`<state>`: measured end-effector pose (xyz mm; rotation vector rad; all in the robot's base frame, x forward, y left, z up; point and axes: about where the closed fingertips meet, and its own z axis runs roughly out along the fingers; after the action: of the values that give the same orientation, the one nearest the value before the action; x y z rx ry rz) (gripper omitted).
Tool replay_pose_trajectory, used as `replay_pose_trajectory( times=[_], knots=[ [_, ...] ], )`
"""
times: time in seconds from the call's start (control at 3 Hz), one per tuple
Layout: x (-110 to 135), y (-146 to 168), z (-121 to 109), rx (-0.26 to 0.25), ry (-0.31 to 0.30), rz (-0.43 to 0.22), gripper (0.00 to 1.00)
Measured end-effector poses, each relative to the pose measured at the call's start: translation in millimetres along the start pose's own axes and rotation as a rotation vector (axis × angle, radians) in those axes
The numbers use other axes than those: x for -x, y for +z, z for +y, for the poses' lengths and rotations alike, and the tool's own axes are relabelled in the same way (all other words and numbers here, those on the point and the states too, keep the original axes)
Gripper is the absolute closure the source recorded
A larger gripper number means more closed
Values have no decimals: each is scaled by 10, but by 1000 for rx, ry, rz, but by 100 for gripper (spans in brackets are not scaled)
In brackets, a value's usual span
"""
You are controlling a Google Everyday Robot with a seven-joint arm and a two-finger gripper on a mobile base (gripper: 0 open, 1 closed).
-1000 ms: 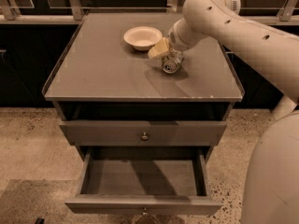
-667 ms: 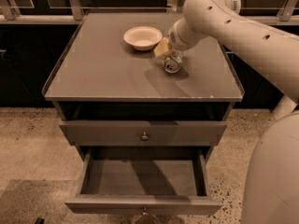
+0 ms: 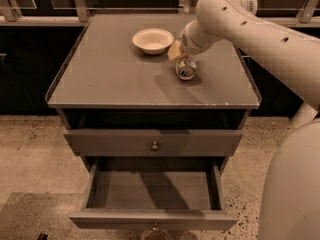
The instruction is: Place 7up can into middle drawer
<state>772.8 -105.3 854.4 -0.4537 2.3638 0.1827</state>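
Observation:
The 7up can point(image 3: 186, 70) is a small silver can on the right part of the cabinet top, tilted with one end facing me. My gripper point(image 3: 181, 58) comes down from the upper right and is shut on the can's upper part, holding it at or just above the surface. One fingertip shows at the can's upper left. The middle drawer point(image 3: 150, 190) is pulled out at the bottom of the cabinet, wide, grey and empty, directly below and in front of the can.
A pale round bowl point(image 3: 153, 40) stands on the cabinet top point(image 3: 110, 79) just left of the gripper. A closed grey drawer front with a small knob point(image 3: 155, 145) sits above the open drawer. My arm point(image 3: 270, 39) spans the right side. The floor is speckled.
The gripper and the can have shifted very slightly; the can stays tilted at the same spot. The drawer and the bowl have not moved.

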Motion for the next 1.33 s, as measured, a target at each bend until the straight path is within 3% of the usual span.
replay_pose_trajectory(
  times=[0.33,0.67,1.0,1.33],
  knots=[
    [0,0,0,0,0,0,100],
    [16,-104,96,66,-18,-19,100],
    [-56,-693,327,211,1,-97,100],
    [-421,-1192,527,281,73,-131,100]
  ],
)
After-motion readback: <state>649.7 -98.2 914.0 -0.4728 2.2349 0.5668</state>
